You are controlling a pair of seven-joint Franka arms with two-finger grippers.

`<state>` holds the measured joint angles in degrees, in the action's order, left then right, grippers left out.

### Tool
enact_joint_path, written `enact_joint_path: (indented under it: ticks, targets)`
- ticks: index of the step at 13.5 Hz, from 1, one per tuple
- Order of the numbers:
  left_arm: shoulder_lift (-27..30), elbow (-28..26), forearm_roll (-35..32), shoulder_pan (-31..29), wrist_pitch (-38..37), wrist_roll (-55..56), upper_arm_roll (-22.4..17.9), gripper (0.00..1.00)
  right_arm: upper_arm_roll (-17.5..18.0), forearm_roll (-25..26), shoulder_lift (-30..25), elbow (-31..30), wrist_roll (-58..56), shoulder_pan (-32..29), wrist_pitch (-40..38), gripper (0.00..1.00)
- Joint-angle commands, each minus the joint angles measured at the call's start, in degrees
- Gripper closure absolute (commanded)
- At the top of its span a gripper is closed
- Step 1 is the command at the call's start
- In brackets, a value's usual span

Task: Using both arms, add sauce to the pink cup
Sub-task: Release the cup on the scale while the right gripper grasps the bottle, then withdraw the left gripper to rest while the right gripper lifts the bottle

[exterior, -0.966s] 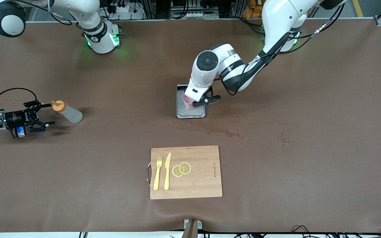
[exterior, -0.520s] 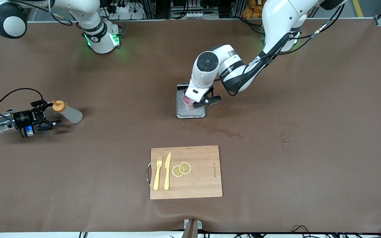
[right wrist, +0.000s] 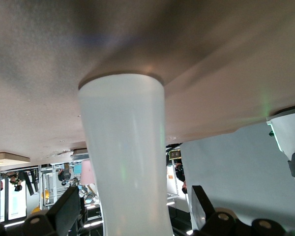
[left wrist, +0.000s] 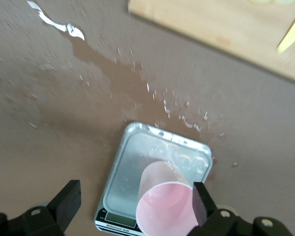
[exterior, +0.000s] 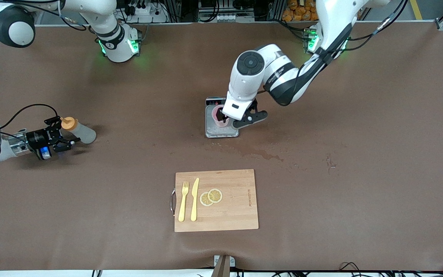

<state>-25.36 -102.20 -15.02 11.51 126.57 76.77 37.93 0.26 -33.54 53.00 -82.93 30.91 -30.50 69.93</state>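
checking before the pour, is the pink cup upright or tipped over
Upright: the pink cup stands on the scale tray, mouth up, below the open left gripper's fingers.

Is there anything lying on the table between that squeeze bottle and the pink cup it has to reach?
Nothing visible does. The squeeze bottle stands by the open right gripper at that arm's end of the table. Only bare brown table separates it from the pink cup on the scale, under the open left gripper.
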Motion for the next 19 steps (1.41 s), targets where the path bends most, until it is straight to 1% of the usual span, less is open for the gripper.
enact_joint_path:
  ticks: [1, 3, 5, 6, 8, 9, 11, 12, 13, 14, 15, 18, 19]
  targets:
    - [6.4, 0.2, -1.7, -5.1, -2.5, -1.3, 0.1, 0.0, -0.1, -1.1, 0.0, -0.4, -1.0, 0.2, -0.5, 0.0]
    - [7.0, 4.5, -1.6, -9.6, -8.2, -8.1, 0.2, 0.0, -0.1, -1.1, 0.4, -0.4, -2.0, 0.3, -0.2, 0.06]
    - [7.0, 8.6, -0.7, -13.7, -14.2, -18.1, 0.2, 0.0, -0.1, -1.2, 1.5, -0.3, -4.0, 0.2, 0.1, 0.06]
    - [7.1, 9.1, -0.7, -15.9, -15.5, -21.4, 0.3, 0.0, -0.2, -1.2, 1.7, -0.2, -4.2, 0.2, 0.2, 0.07]
    - [7.5, 9.5, -0.7, -19.5, -17.2, -26.5, 0.6, 0.0, -0.2, -1.2, 1.7, -0.3, -4.2, 0.3, 0.3, 0.25]
    - [8.7, 9.6, -0.6, -20.5, -19.1, -29.1, 0.6, 0.0, -0.2, -1.2, 1.8, -0.3, -4.2, 0.3, 0.2, 0.36]
    - [10.1, 9.5, -0.6, -22.6, -23.2, -32.8, 0.6, 0.0, -0.2, -1.2, 1.7, 0.0, -3.9, 0.3, -0.1, 0.54]
    - [10.3, 9.6, -0.6, -23.7, -23.7, -35.3, 0.6, 0.0, -0.2, -1.0, 1.1, 0.5, -3.4, 0.2, -0.4, 0.61]
    - [12.1, 9.7, -0.5, -24.4, -24.8, -38.7, 0.3, 0.0, -0.2, -0.7, 0.5, 1.2, -3.0, 0.3, -0.7, 0.64]
    - [13.9, 9.7, 0.2, -24.1, -25.5, -42.6, -1.2, 0.0, -0.2, -0.7, 0.3, 1.8, -1.4, 0.2, -1.5, 0.64]
    - [15.6, 9.7, 1.6, -22.9, -26.5, -46.4, -4.7, 0.0, -0.2, -0.7, 0.0, 2.8, 0.8, 0.4, -2.8, 0.64]
    - [20.4, 9.6, 10.0, -16.0, -29.9, -59.0, -19.3, 0.0, -0.1, -0.6, -2.0, 5.5, 7.9, 2.5, -7.5, 0.64]
    - [21.8, 9.3, 11.3, -15.4, -31.2, -63.1, -22.1, 0.0, 0.0, -0.5, -2.4, 5.9, 9.7, 3.1, -8.0, 0.63]
